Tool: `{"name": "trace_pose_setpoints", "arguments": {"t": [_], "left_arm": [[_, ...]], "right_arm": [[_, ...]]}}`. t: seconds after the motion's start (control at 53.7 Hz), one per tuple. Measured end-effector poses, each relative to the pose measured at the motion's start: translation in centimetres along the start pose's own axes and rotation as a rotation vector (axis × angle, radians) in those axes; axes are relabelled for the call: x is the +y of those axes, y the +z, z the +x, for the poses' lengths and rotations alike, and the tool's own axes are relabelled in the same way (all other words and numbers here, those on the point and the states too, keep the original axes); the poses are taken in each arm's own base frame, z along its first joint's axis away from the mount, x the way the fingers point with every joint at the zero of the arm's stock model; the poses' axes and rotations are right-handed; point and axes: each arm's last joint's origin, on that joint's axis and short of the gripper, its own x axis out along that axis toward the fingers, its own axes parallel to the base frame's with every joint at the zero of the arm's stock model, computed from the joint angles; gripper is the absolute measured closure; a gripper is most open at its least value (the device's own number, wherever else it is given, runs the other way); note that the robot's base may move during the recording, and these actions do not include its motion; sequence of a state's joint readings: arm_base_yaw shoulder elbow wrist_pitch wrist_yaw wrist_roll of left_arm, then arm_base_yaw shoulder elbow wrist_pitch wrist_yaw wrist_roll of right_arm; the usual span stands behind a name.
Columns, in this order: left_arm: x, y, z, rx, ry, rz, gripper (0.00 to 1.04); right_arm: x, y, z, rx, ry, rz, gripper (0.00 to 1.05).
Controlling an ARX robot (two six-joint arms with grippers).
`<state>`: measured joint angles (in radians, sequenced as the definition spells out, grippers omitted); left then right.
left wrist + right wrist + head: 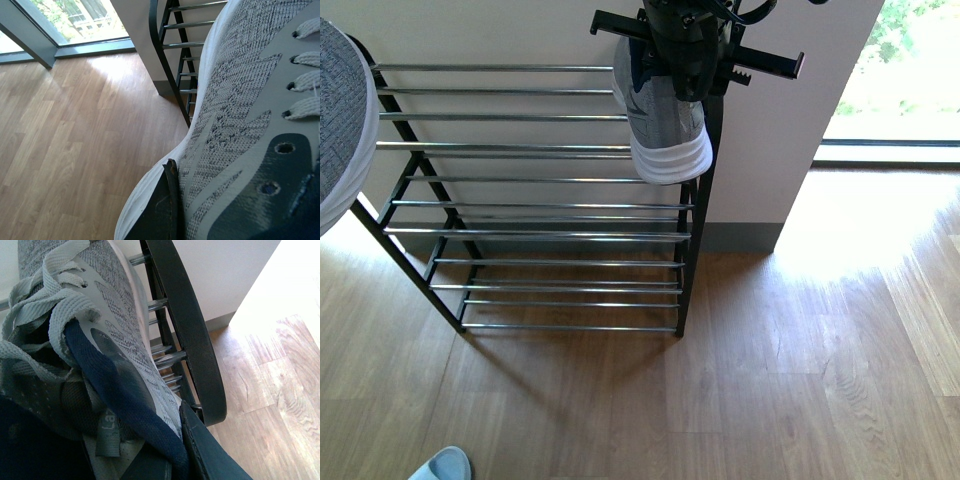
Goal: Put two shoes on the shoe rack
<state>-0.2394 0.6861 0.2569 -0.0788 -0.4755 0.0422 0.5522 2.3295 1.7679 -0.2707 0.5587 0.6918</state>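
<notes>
The light blue rubber slide sandal (440,465) lay on the wooden plank floor (770,380), well in front of the rack's left end and cut off by the frame edge.

The shoe rack (535,205), a black metal frame carrying tiers of chrome bars, stood on the floor against the white wall (520,30).

At the rack's left end, level with the upper tiers, the left gripper (225,200) was clamped on one grey knit sneaker with a white sole (340,130). One dark finger (160,210) pressed against the sole's side.

At the rack's right end, the right gripper (685,75) was closed on the second grey knit sneaker with navy lining (665,120). It hung heel-down at the top tiers. Contact between this sneaker and the bars could not be determined.

A glazed window (900,70) stood beyond the rack's right side.
</notes>
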Motion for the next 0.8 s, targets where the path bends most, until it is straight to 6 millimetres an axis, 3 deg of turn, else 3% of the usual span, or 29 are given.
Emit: {"name": "trace_pose_setpoints", "arguments": {"t": [0.13, 0.298, 0.54, 0.652, 0.8], "left_arm": [[0.0, 0.0, 0.0, 0.000, 0.002, 0.000, 1.03], [0.0, 0.0, 0.0, 0.000, 0.000, 0.000, 1.03], [0.0, 0.0, 0.0, 0.000, 0.000, 0.000, 1.03], [0.0, 0.0, 0.0, 0.000, 0.001, 0.000, 1.03], [0.0, 0.0, 0.0, 0.000, 0.001, 0.000, 1.03]], "right_arm": [[0.0, -0.5, 0.1, -0.006, 0.014, 0.007, 1.03], [-1.2, -1.0, -0.9, -0.032, 0.042, 0.020, 0.72], [-1.4, 2.1, -4.7, -0.091, 0.203, 0.052, 0.28], [-2.7, 3.0, -6.3, -0.100, 0.272, 0.072, 0.08], [-7.1, 4.8, -9.1, -0.158, 0.429, 0.090, 0.09]]}}
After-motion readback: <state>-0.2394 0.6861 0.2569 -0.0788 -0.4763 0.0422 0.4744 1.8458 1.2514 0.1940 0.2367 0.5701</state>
